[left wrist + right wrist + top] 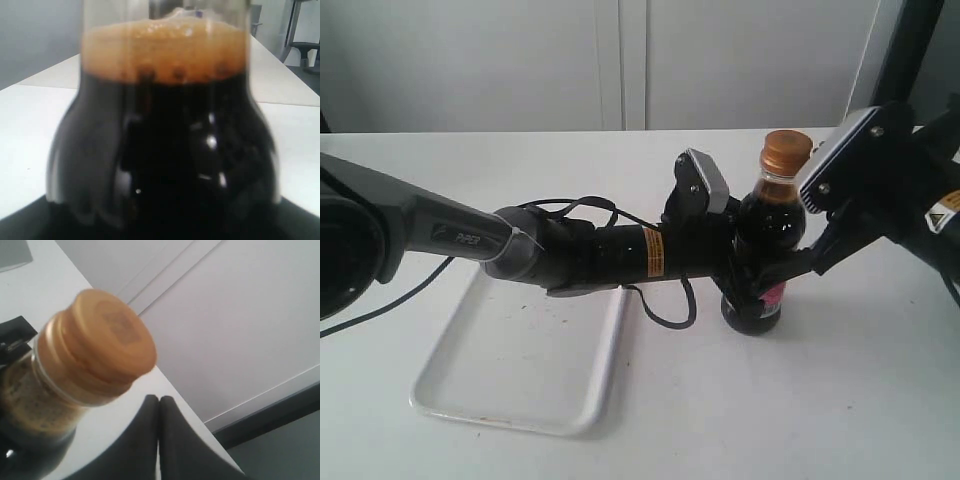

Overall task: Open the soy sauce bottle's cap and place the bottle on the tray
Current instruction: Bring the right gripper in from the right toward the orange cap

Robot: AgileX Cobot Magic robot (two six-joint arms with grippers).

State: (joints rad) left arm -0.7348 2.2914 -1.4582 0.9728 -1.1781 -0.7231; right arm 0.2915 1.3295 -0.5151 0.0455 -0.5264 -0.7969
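Note:
The soy sauce bottle (762, 240) stands upright on the white table, just right of the tray (510, 385). Its orange-brown cap (787, 150) is down on the neck. My left gripper (738, 268) reaches across over the tray and is shut on the bottle's dark body. The left wrist view is filled by the bottle (165, 150), with brown foam at the liquid's top. My right gripper (159, 400) is shut with nothing between its fingers, its tips close beside the cap (100, 345) and apart from it.
The left arm (570, 250) with its looping cable lies over the tray's far end. The right arm's wrist (880, 190) crowds the bottle from the right. The white table (720, 420) extends toward the front; a wall and a dark post stand behind.

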